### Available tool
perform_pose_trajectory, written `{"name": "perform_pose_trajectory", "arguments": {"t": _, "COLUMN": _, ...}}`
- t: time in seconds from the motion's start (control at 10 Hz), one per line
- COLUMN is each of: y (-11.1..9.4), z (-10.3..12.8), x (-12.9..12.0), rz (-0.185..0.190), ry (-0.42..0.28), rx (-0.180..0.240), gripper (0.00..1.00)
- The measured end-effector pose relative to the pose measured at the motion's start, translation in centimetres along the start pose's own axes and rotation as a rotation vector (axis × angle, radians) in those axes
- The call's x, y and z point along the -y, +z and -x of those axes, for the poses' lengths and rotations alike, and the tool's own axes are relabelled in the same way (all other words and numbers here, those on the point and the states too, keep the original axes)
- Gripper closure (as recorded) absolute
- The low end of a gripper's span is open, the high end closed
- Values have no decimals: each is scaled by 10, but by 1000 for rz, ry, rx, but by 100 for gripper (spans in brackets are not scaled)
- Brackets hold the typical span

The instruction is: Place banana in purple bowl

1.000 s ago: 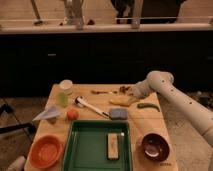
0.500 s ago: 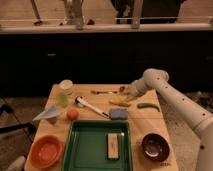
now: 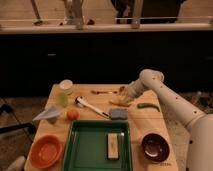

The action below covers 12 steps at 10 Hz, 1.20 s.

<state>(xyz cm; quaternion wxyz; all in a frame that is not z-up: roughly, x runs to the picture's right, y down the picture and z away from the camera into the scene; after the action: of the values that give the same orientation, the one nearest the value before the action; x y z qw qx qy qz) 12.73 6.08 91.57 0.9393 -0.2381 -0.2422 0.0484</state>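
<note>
A robotics lab is showing: a white robot arm (image 3: 171, 98) is reaching in from the right, its gripper (image 3: 123, 96) hovering mid-frame over a prop-laden wooden table (image 3: 142, 123).

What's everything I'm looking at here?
table: one, wooden, centre
banana: one, yellow, far middle
purple bowl: one, near right
orange bowl: one, near left
tray: one, green, near middle
block: one, tan, in tray
long vegetable: one, green, right of banana
sponge: one, grey-blue, behind tray
utensil: one, white-handled, left of sponge
round fruit: one, orange-red, left
cup: one, pale, far left
folded sheet: one, grey, left edge
small utensil: one, golden, far edge
arm: one, white, from right
gripper: one, pale, at banana's far side
</note>
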Motion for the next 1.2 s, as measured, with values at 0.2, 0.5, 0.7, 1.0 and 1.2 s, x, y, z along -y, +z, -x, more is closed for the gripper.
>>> {"name": "perform_pose_trajectory", "arguments": {"t": 0.2, "y": 7, "z": -1, "x": -3, "rz": 22, "ry": 4, "rx": 0, "gripper": 48}}
{"name": "perform_pose_trajectory", "arguments": {"t": 0.5, "y": 18, "z": -5, "x": -8, "rz": 55, "ry": 12, "rx": -2, "gripper": 48}}
{"name": "perform_pose_trajectory", "arguments": {"t": 0.7, "y": 22, "z": -10, "x": -11, "rz": 71, "ry": 18, "rx": -2, "gripper": 48}}
{"name": "perform_pose_trajectory", "arguments": {"t": 1.0, "y": 26, "z": -19, "x": -14, "rz": 99, "ry": 27, "rx": -3, "gripper": 62}}
{"name": "perform_pose_trajectory", "arguments": {"t": 1.2, "y": 27, "z": -22, "x": -15, "rz": 108, "ry": 28, "rx": -2, "gripper": 83}}
